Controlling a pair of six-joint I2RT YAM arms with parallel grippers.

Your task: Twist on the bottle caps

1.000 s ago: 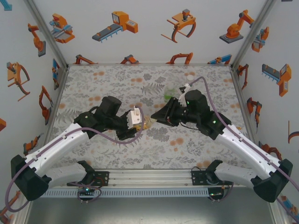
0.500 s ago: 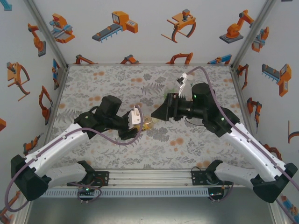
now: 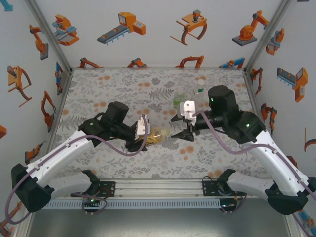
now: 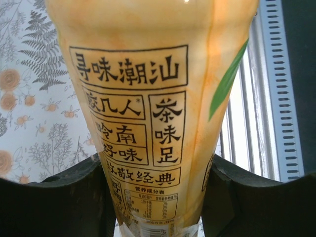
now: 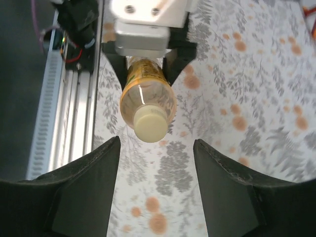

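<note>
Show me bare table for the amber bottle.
Free: the far-left table beyond the left arm, and the near strip before the rail. Crowded: centre, where the left gripper holds the amber bottle facing the right gripper, and far right by the green bottle and clear bottle.

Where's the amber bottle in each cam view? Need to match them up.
Top external: amber bottle, centre, held by the left end effector.
Left wrist: amber bottle mid-frame, label facing the lens.
Right wrist: amber bottle upper centre, cream cap toward the lens.
Shared landmark: floral table cover.
</note>
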